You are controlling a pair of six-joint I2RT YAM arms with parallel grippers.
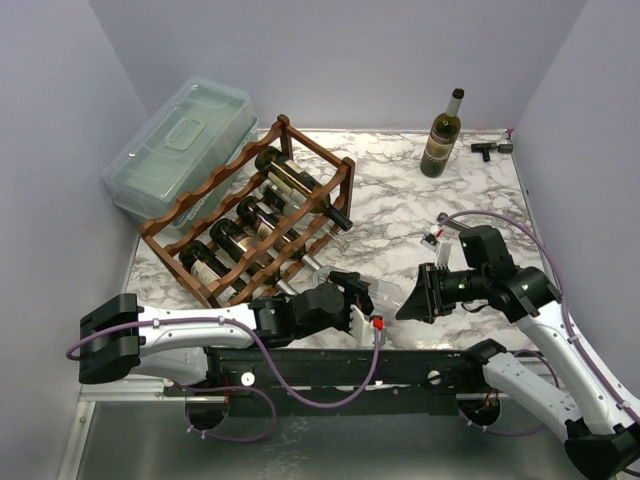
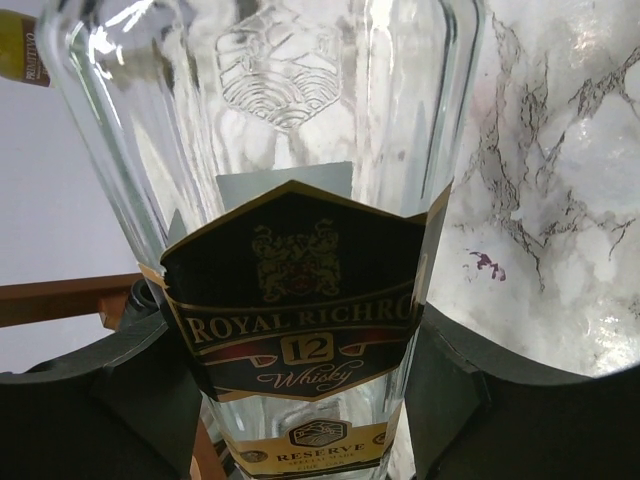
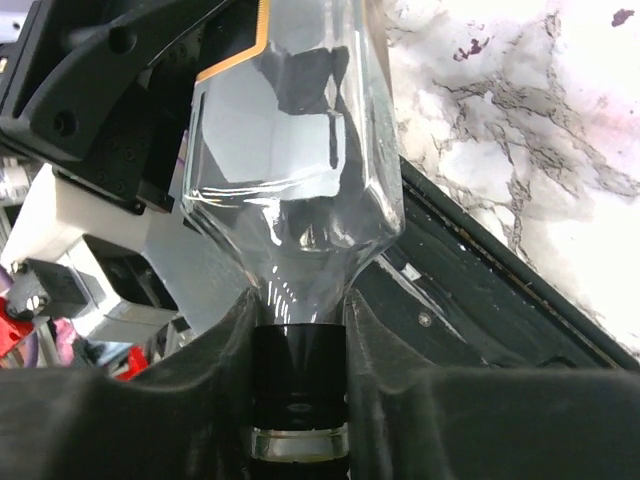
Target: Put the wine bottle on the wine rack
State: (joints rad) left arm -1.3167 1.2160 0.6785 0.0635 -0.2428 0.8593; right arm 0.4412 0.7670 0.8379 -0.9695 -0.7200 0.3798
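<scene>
Supporting surface: white, grey-veined marble table (image 1: 400, 200); pale lilac walls on three sides.
Count: one wine rack (image 1: 210, 185) holding about five dark bottles (image 1: 300, 185), overlap prevents an exact count; one green wine bottle (image 1: 441, 135), upright at far right; one clear whisky bottle (image 1: 388, 295).
Whisky bottle: off the rack, roughly level between both grippers at the near table edge.
Left gripper (image 1: 350, 303): fingers clamped on the labelled body.
Right gripper (image 1: 415, 292): fingers closed on the black cap.
Surroundings: clear plastic lidded box (image 1: 180, 140) behind the rack; small black fitting (image 1: 485, 150) in the far right corner.
</scene>
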